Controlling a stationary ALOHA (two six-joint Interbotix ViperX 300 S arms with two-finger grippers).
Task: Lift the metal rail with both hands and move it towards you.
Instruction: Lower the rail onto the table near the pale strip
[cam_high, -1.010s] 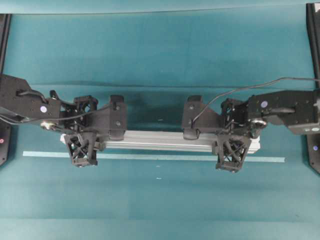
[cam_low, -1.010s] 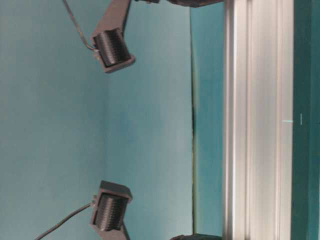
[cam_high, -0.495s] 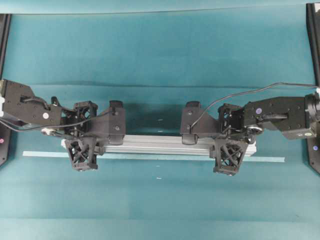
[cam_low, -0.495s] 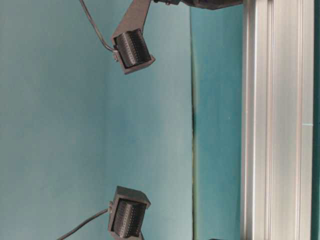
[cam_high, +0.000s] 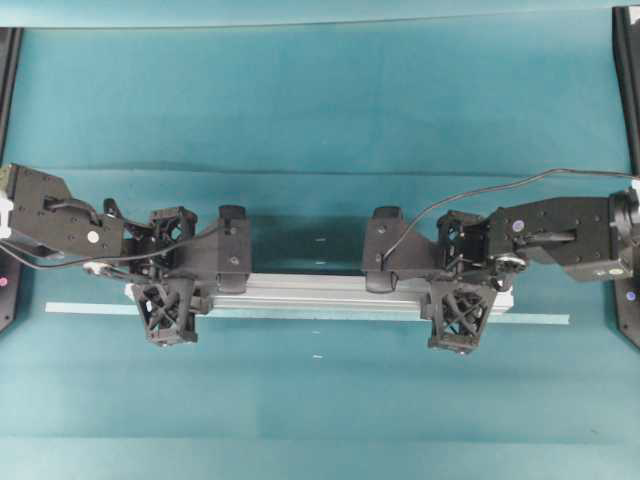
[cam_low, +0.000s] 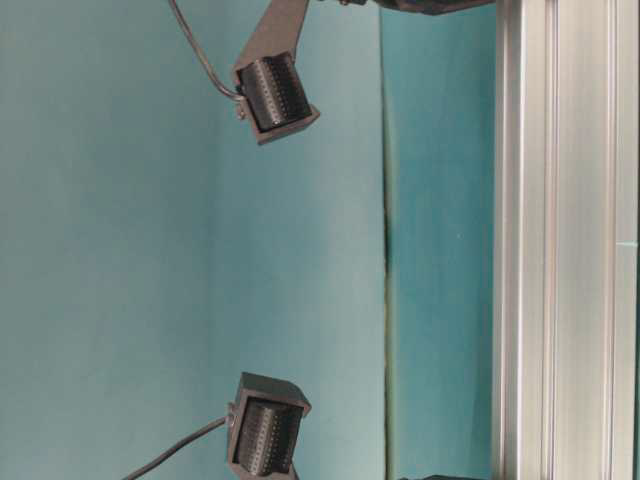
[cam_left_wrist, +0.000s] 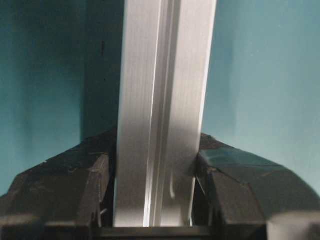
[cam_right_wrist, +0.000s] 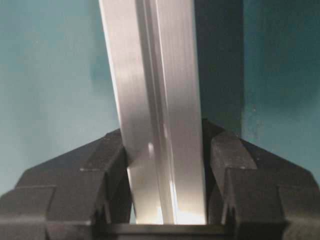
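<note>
The metal rail (cam_high: 320, 291) hangs level above the teal surface (cam_high: 320, 110), still just behind the pale tape strip (cam_high: 80, 309). The left pincer (cam_high: 170, 290) clamps one end and the right pincer (cam_high: 462, 294) the other, fingers (cam_left_wrist: 65, 185) pressed against its sides.

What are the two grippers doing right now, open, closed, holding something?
Left gripper: jaws closed on the metal rail.
Right gripper: jaws closed on the same rail.

Both arms inward, left gripper (cam_high: 167, 292) and right gripper (cam_high: 458, 297) jaws clamped.
</note>
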